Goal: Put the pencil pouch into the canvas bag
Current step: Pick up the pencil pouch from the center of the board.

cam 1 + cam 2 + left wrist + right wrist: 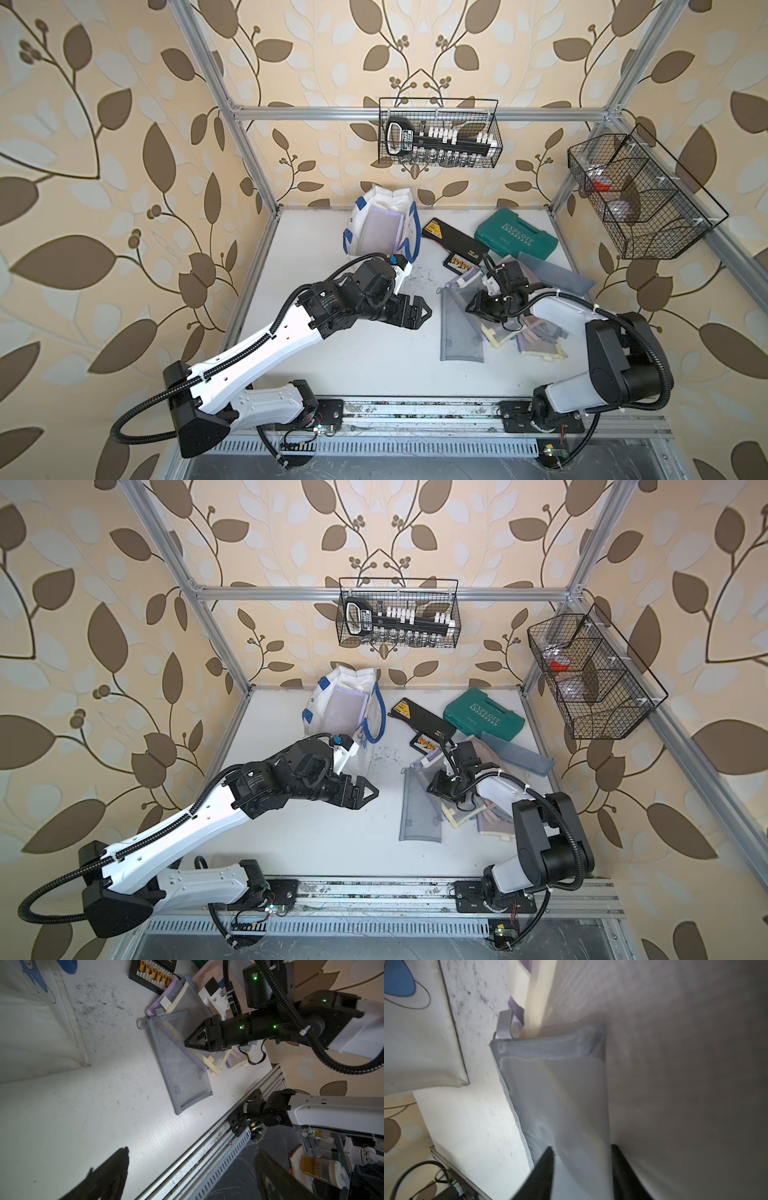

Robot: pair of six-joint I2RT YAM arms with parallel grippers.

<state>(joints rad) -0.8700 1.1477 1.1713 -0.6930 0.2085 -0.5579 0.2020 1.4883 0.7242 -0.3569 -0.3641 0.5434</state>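
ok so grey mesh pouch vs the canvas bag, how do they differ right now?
The canvas bag stands upright, mouth open; the grey mesh pouch lies on the table. Bag is opaque white with blue handles; pouch is see-through grey. Bag holds a purple item; pouch looks empty. Both are soft fabric.

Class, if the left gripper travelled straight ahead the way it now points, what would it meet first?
Most likely the grey mesh pouch, which lies directly ahead of the open left gripper. Depth is unclear, so it might skim over it.
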